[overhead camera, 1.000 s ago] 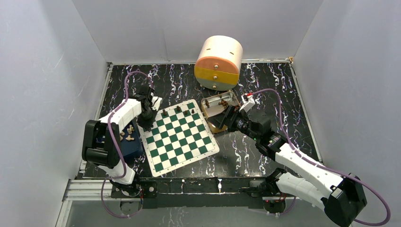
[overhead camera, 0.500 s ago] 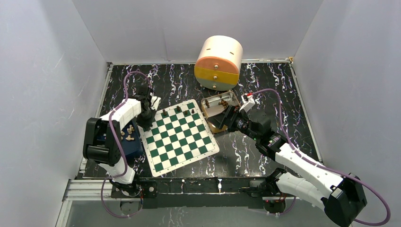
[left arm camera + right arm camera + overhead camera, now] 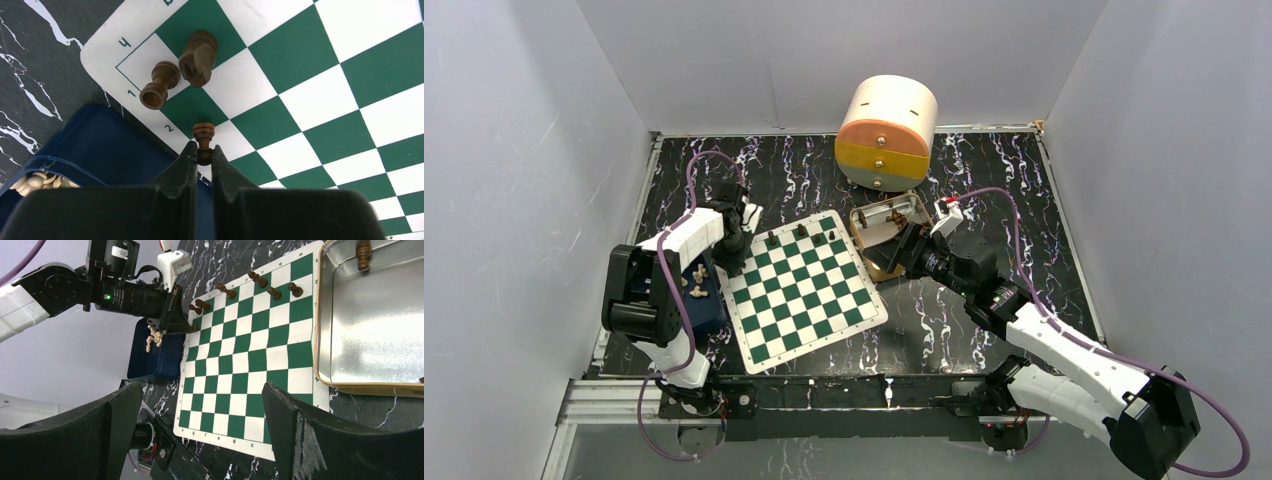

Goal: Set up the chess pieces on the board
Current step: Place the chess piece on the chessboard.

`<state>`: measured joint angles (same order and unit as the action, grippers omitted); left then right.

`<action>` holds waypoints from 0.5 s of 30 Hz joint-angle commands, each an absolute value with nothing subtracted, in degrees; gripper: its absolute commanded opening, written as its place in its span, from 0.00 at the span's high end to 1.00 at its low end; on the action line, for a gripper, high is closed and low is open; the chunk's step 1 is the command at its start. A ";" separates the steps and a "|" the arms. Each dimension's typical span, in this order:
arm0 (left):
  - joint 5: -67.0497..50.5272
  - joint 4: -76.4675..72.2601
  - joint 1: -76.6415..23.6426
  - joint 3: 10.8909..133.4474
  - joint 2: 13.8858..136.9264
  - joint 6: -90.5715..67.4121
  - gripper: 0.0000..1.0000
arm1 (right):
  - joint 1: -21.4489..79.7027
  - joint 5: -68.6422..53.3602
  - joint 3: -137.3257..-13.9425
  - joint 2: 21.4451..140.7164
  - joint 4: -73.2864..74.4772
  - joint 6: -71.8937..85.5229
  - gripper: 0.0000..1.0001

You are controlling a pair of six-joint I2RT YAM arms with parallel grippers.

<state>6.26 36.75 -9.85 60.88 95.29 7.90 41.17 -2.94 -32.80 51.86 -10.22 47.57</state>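
Note:
The green-and-white board (image 3: 804,290) lies in the middle of the table. My left gripper (image 3: 203,152) is shut on a small brown pawn (image 3: 203,135), held just above the board's edge by the row marked 2. Beside it, a rook (image 3: 159,91) and a knight (image 3: 199,57) are on the corner squares. Several more dark pieces (image 3: 801,232) stand along the far row. My right gripper (image 3: 200,405) is open and holds nothing. It hovers near the tan tin (image 3: 886,235), which has a dark piece (image 3: 363,252) in it.
A blue box (image 3: 702,308) with light-coloured pieces (image 3: 694,283) sits against the board's left side, under the left arm. A round orange-and-yellow drawer unit (image 3: 886,133) stands at the back. White walls close in the table on three sides.
The left arm's elbow has shifted slightly, while its gripper stays at the board's far left corner with the pawn. The right arm has not moved.

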 commanded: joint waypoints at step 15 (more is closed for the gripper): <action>7.35 35.32 -9.33 60.68 96.34 8.25 0.91 | 41.36 -2.47 -33.68 52.02 -12.92 46.69 0.01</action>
